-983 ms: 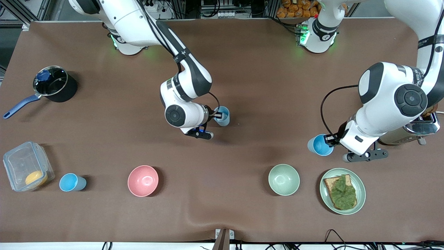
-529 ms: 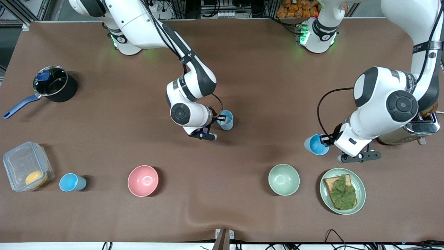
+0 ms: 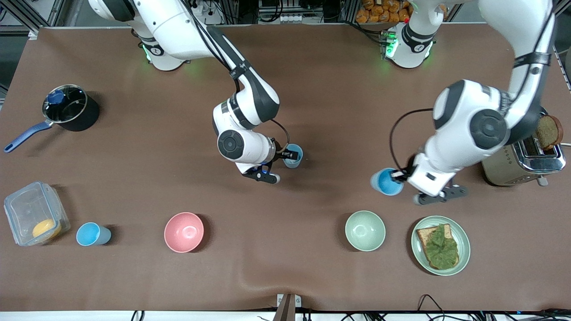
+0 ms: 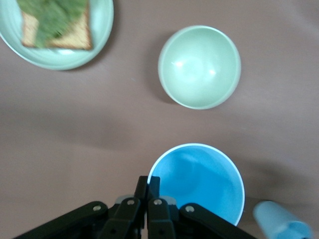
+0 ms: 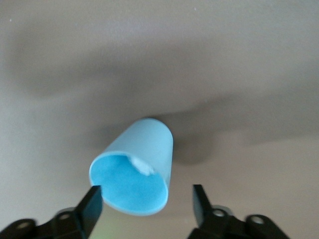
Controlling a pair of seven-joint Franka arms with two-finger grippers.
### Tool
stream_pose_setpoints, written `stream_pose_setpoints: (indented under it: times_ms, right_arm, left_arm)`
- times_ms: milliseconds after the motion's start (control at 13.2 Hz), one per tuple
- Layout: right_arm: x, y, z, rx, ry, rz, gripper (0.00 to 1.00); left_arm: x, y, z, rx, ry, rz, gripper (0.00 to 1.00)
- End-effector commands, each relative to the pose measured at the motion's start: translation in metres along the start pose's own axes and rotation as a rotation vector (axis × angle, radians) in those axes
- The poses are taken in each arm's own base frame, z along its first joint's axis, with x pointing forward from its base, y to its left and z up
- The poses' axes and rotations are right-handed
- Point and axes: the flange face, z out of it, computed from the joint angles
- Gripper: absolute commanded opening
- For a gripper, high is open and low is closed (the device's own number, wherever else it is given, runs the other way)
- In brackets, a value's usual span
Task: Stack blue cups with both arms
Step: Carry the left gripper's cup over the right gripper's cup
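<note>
One blue cup (image 3: 293,156) stands upright mid-table. My right gripper (image 3: 289,155) is open, a finger on each side of the cup's rim; in the right wrist view the cup (image 5: 142,164) sits between the spread fingers of the right gripper (image 5: 146,191). My left gripper (image 3: 398,176) is shut on the rim of a second blue cup (image 3: 386,182) and holds it over bare cloth near the pale green bowl. The left wrist view shows the left gripper (image 4: 153,181) pinching this cup (image 4: 199,184). A third blue cup (image 3: 92,234) stands near the right arm's end.
A pink bowl (image 3: 184,232), a pale green bowl (image 3: 365,230) and a plate with toast (image 3: 461,256) stand nearer the front camera. A toaster (image 3: 522,167) is at the left arm's end. A pot (image 3: 70,108) and a plastic container (image 3: 35,213) are at the right arm's end.
My left arm has carried its blue cup toward the middle of the table. The right gripper and the middle cup have shifted slightly nearer the front camera.
</note>
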Motion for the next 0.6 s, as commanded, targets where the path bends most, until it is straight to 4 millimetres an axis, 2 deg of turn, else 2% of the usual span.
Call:
stream_pose_setpoints:
  times_ms: [0, 76, 227, 302, 378, 529]
  right_arm:
    - [0.018, 0.042, -0.067, -0.087, -0.07, 0.037, 1.0]
    - [0.023, 0.06, -0.089, -0.149, -0.057, 0.011, 1.0]
    - [0.034, 0.09, -0.118, -0.229, -0.032, 0.011, 1.0]
    - [0.043, 0.109, -0.129, -0.252, -0.029, -0.015, 1.0]
    - [0.055, 0.131, -0.142, -0.242, -0.037, -0.02, 1.0]
    - [0.081, 0.182, -0.17, -0.228, -0.048, -0.046, 1.0]
  left_arm:
    - [-0.051, 0.073, 0.008, -0.003, -0.019, -0.06, 0.0]
    - [-0.071, 0.101, 0.013, 0.0, -0.012, -0.065, 0.0]
    - [-0.098, 0.144, 0.03, 0.023, 0.028, -0.118, 0.0]
    - [-0.119, 0.174, 0.039, 0.007, 0.049, -0.121, 0.0]
    - [-0.133, 0.194, 0.049, -0.01, 0.049, -0.136, 0.0]
    - [-0.146, 0.21, 0.068, -0.023, 0.054, -0.141, 0.0]
